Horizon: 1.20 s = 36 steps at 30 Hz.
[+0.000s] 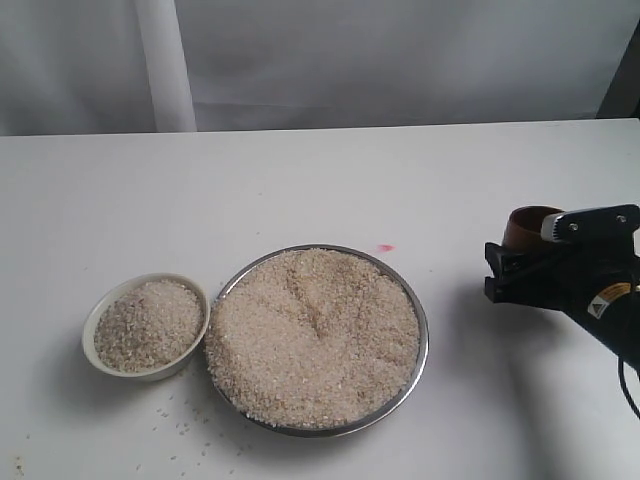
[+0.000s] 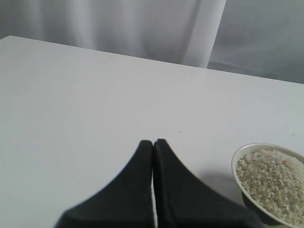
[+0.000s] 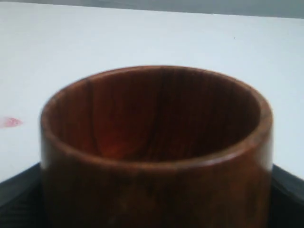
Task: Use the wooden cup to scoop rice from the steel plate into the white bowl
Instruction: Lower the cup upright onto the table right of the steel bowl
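The steel plate (image 1: 424, 345) sits in the middle front of the table, heaped with rice (image 1: 315, 335). Touching its left side is the white bowl (image 1: 92, 335), which also holds rice (image 1: 148, 325). At the right, my right gripper (image 1: 512, 265) is shut on the wooden cup (image 1: 525, 228), held upright above the table and clear of the plate. In the right wrist view the wooden cup (image 3: 156, 190) looks empty, with a black finger (image 3: 19, 194) at its side. My left gripper (image 2: 153, 142) is shut on nothing, left of the white bowl (image 2: 236, 164); it is outside the exterior view.
A small red mark (image 1: 385, 247) lies on the white table behind the plate. Several loose grains (image 1: 180, 430) are scattered in front of the bowl. A white curtain (image 1: 165, 60) hangs behind the table's far edge.
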Available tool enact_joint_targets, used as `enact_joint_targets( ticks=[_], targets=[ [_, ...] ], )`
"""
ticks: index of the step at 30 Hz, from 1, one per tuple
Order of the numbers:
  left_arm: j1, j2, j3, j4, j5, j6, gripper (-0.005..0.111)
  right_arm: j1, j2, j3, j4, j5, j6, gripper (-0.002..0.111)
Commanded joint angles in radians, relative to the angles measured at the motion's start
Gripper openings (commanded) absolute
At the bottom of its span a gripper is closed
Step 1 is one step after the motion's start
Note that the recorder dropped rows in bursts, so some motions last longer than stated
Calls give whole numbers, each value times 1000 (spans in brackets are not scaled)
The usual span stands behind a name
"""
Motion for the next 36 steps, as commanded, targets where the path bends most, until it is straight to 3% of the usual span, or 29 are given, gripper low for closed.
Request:
enact_joint_targets(
  ticks=[1, 32, 33, 35, 36],
  targets=[
    [-3, -2, -4, -6, -6, -1, 0, -5, 13, 2, 9, -27, -12, 0],
    [-3, -2, -4, -6, -6, -1, 0, -5, 38, 2, 7, 78, -81, 1],
    [-3, -2, -4, -6, -6, -1, 0, -5, 38, 2, 7, 78, -81, 4],
    [-3, -2, -4, -6, -6, -1, 0, -5, 38, 2, 7, 78, -89, 21],
    [-3, -2, -4, -6, -6, -1, 0, -5, 38, 2, 7, 76, -98, 38]
  ],
)
